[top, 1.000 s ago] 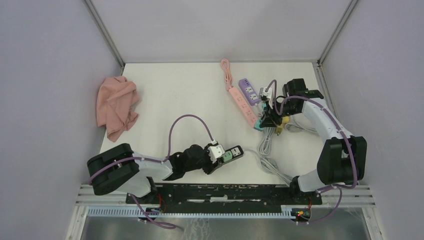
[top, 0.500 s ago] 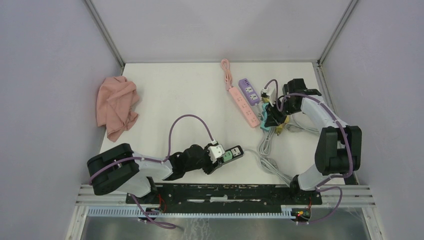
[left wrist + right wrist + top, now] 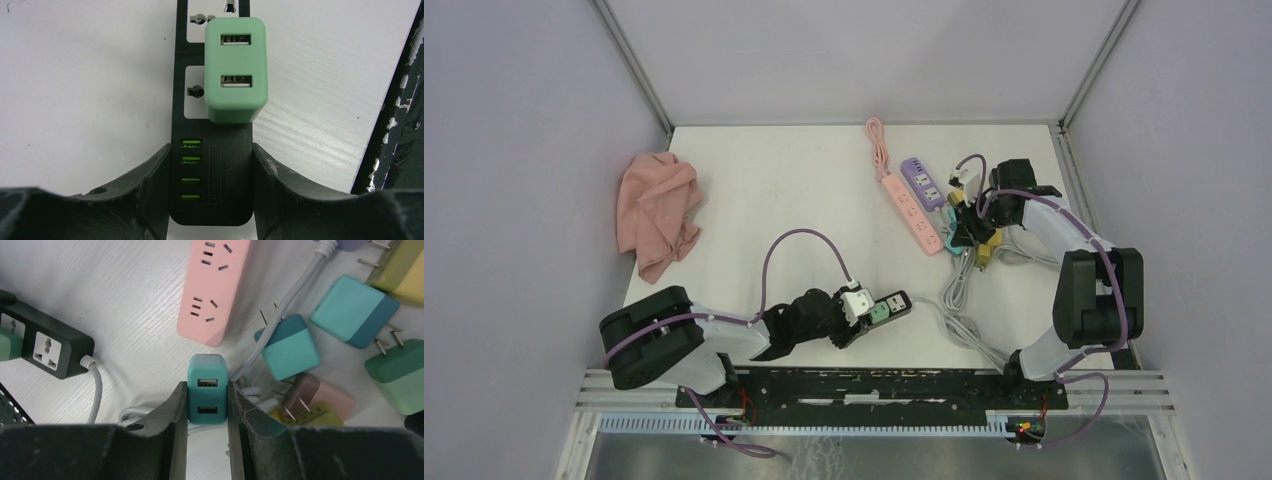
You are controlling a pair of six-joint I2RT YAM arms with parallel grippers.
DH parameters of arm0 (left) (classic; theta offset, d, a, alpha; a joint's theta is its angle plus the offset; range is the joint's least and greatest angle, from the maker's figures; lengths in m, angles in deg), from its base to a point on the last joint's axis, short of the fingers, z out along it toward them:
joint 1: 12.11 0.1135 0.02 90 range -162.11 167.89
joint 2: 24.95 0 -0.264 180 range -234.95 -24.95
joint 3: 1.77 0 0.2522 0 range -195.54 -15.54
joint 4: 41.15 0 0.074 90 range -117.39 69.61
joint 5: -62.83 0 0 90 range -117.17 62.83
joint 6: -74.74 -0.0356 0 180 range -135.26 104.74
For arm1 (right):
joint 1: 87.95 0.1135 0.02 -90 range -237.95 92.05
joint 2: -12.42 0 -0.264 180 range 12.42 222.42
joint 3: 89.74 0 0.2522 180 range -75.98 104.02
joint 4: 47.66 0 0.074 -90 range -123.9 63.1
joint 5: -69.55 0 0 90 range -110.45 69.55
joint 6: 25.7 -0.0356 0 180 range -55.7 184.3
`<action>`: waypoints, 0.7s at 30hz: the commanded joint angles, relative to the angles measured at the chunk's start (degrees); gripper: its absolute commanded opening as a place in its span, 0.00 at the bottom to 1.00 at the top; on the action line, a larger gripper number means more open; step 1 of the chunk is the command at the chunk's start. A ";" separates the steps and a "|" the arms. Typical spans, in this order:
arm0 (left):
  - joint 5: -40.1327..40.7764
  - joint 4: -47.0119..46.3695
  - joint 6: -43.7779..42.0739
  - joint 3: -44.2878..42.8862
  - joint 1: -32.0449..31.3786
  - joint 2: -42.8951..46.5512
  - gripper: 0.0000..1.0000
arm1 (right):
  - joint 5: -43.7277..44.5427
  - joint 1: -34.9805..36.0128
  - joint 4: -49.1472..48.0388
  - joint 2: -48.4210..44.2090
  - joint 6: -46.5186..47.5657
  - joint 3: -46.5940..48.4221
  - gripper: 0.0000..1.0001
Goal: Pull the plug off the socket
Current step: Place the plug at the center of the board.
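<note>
The top camera is looking down from high behind the arms, seeing the whole table (image 3: 774, 200). The wrist cameras are sitting close behind the left hand (image 3: 211, 150) and right hand (image 3: 207, 385), looking down. All three are showing the black power strip (image 3: 70, 347).

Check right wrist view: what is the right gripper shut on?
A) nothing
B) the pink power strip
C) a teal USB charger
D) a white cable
C: the teal USB charger sits pinched between the fingers of the right gripper, apart from the end of the pink power strip.
</note>
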 commanded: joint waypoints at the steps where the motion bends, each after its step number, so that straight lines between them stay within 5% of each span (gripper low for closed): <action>1: -0.49 -0.83 1.77 -1.15 -0.03 -0.28 0.03 | 4.75 -0.15 -6.89 0.06 -5.74 -0.34 0.23; 9: -0.51 -0.79 2.02 -1.15 -0.03 -0.21 0.03 | 9.19 -0.21 -8.61 0.76 -8.67 -0.06 0.27; 21: -0.50 -0.64 2.03 -1.14 -0.03 0.47 0.03 | 8.42 -0.18 -7.27 -0.89 -7.42 0.37 0.49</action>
